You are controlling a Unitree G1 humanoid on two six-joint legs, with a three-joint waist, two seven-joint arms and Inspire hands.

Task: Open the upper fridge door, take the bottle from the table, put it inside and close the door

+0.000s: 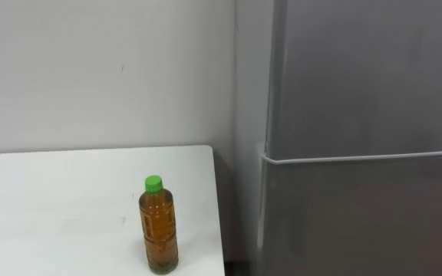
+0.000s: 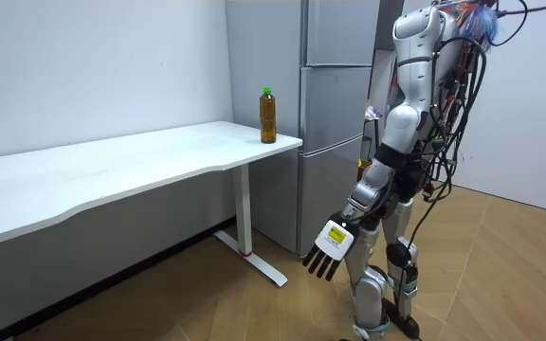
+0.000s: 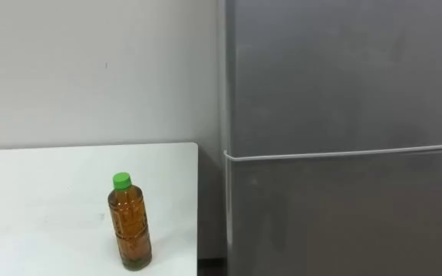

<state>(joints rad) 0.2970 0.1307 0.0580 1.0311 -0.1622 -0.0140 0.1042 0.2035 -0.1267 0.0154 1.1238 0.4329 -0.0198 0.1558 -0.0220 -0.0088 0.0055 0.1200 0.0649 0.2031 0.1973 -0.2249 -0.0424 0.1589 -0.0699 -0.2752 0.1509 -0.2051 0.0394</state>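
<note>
Clear plastic bottle, amber liquid, green cap: upright near the white desk's corner, grey fridge at its 3 o'clock. Likely full, fairly heavy, smooth, squeezable; grip mid-body. Your left hand hangs empty, fingers straight, well apart; in the room view the bottle sits at its 11 o'clock.

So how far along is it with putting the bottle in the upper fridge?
Nothing looks done: the bottle stands on the white table, and the fridge has its doors shut. The left hand hangs low, fingers straight, empty. Left: pick it up, open the fridge, put it in the upper part.
</note>
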